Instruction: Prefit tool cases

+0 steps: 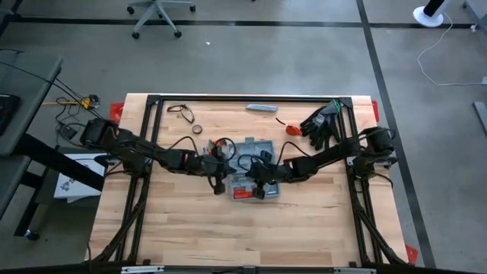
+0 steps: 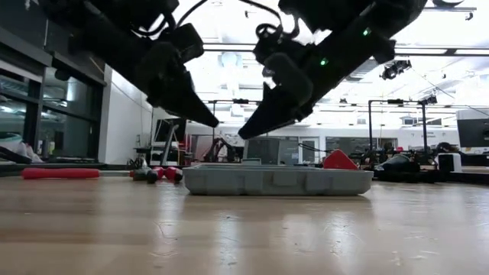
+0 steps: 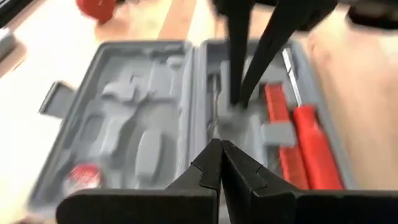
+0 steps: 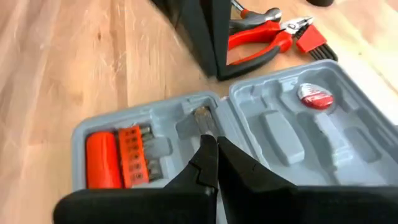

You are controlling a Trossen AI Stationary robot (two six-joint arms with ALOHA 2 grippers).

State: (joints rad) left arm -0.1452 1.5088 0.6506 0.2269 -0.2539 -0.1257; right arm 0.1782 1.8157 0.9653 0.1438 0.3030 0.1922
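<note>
The tool case (image 1: 255, 179) lies open mid-table, both the left gripper (image 3: 219, 149) and right gripper (image 4: 210, 144) closed and empty above its trays; fitting appears underway, next requiring a loose tool fetched.

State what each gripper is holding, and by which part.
Nothing. The left gripper and right gripper are both shut with nothing between their fingers, poised over the open tool case.

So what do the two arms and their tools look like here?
Both arms are black, jointed, with loose black cables looping along them. The left tool and right tool each taper to two slim black pointed fingers. Small green lights glow on the right arm.
</note>
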